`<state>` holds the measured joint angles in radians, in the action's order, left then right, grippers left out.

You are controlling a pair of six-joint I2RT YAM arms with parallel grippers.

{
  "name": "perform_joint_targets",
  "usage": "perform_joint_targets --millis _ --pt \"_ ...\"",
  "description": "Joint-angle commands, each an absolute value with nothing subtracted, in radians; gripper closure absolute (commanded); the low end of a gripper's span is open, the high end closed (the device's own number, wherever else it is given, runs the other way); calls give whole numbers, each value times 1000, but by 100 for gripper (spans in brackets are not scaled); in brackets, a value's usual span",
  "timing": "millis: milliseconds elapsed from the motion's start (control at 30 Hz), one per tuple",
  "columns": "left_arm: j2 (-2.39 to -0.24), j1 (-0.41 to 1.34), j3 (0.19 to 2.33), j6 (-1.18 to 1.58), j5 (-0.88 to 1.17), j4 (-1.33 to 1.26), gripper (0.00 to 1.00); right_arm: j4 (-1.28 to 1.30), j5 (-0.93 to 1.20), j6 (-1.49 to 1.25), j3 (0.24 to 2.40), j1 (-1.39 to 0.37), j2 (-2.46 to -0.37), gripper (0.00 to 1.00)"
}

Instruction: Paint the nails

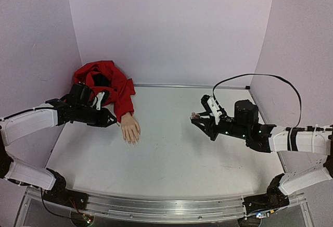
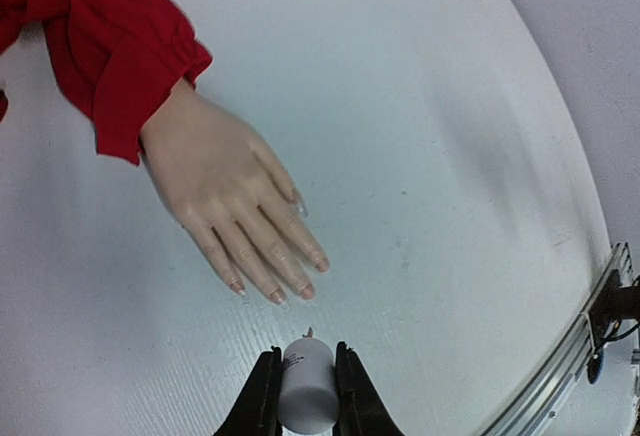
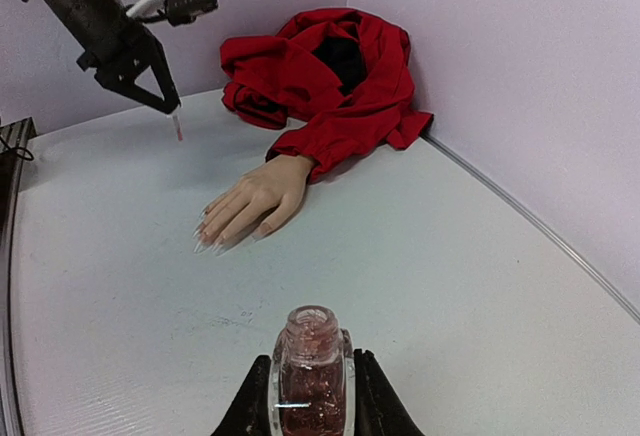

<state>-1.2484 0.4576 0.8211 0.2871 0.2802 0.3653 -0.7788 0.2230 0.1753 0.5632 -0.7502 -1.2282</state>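
The mannequin hand [image 2: 225,181] lies palm down on the table, its red sleeve [image 2: 110,46] bunched toward the back left corner. Its nails [image 2: 278,297] point toward the near edge; they also show in the right wrist view as nails [image 3: 205,246]. My left gripper [image 2: 305,356] is shut on the white cap [image 2: 305,391], whose small brush tip [image 2: 308,333] hangs beside the hand without touching it. My right gripper [image 3: 312,376] is shut on the uncapped pinkish polish bottle [image 3: 312,361], held upright well to the right of the hand [image 1: 130,129].
The red fabric [image 1: 106,84] piles up against the back left walls. A metal rail [image 1: 156,209] runs along the table's near edge. The right arm's black cable [image 1: 260,76] loops above its wrist. White table [image 1: 177,154] lies between the two grippers.
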Motion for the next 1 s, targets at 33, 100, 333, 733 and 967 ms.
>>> perform_joint_targets --millis 33,100,333,733,967 --pt "-1162 460 980 266 458 413 100 -839 298 96 650 -751 -1256 100" --pt "-1171 460 1029 267 548 412 100 -856 299 86 667 -770 -1272 100" --pt "-1238 544 1186 277 693 400 100 -884 280 94 785 -900 -1385 100" --pt "-1256 674 1262 306 716 399 100 -979 285 86 863 -995 -1502 100" --pt "-1265 694 1255 324 715 398 100 -992 290 97 885 -1001 -1523 100"
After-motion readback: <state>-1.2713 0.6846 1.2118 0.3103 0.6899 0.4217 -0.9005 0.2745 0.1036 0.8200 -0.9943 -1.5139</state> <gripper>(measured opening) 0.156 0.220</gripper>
